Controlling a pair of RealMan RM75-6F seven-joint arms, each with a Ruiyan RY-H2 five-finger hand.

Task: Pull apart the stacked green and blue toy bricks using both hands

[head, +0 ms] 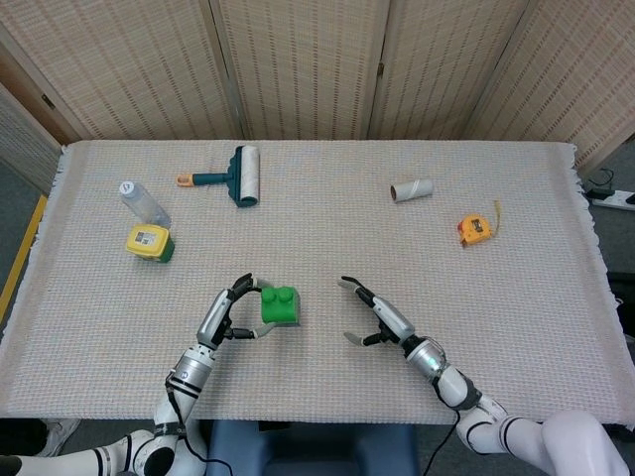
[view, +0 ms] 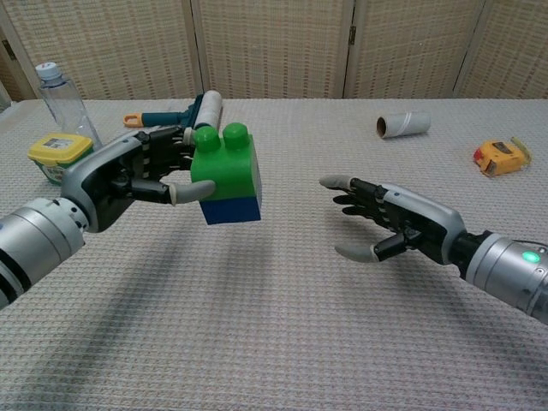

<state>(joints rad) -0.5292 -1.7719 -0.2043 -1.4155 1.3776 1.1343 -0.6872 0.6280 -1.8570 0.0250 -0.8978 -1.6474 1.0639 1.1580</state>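
While one green brick [view: 224, 164] stacked on one blue brick [view: 233, 210] is gripped by the left hand [view: 128, 175], both are held off the table [view: 282, 342]. The right hand [view: 394, 224] is held spread and empty, just right of the stack.

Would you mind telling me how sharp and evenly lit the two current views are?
Head view: even, soft light, no glare, everything sharp. Chest view: the brick stack and right hand are crisp, faint soft shadows on the cloth beneath them.

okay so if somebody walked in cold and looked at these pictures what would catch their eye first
The bright green brick stacked on a blue brick, held above the table near its front edge by the left robot hand. Next, the right robot hand, open and empty, reaching toward the stack from the other side.
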